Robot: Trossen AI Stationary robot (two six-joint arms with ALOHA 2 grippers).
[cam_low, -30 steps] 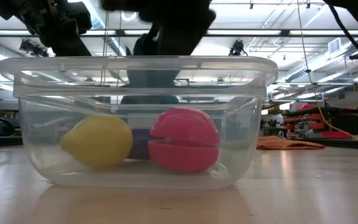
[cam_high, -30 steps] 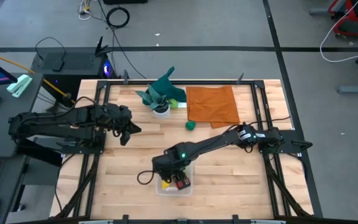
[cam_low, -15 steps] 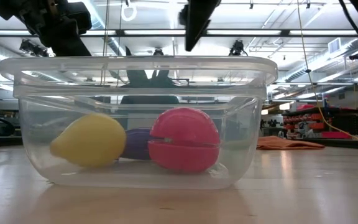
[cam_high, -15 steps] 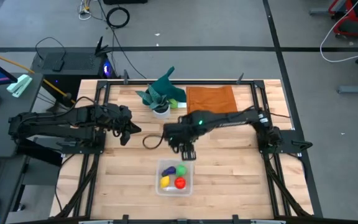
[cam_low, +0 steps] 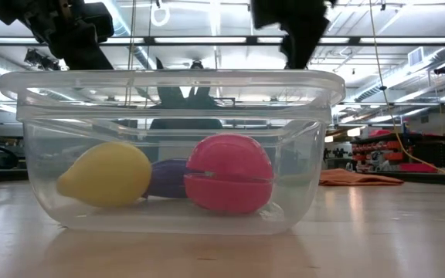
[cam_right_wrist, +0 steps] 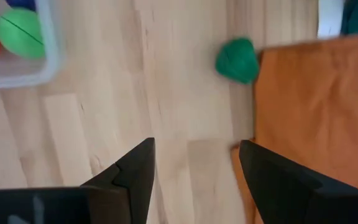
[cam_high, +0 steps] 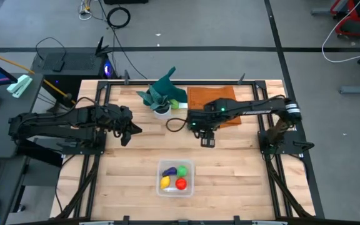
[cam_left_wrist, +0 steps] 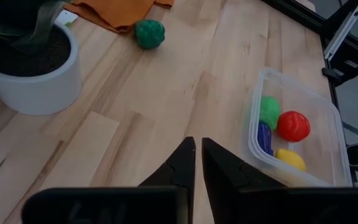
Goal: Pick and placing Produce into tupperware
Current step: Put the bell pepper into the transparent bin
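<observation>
Overhead, table-level, two wrist views

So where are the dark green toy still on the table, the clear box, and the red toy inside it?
Dark green toy (cam_left_wrist: 150, 33), left wrist view: its middle.
Clear box (cam_left_wrist: 332, 134), left wrist view: its rim.
Red toy (cam_left_wrist: 293, 126), left wrist view: its top.

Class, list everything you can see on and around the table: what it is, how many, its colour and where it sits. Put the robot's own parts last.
Tupperware: one, clear, front middle of table.
Produce in the tupperware: four; yellow, red, light green, purple.
Dark green produce: one, on the wood beside the cloth.
Cloth: one, orange-brown, back of table.
Plant: one, teal leaves, white pot, left of cloth.
Left gripper: shut, waiting at the left side.
Right gripper: open, empty, above the cloth's near edge.
</observation>
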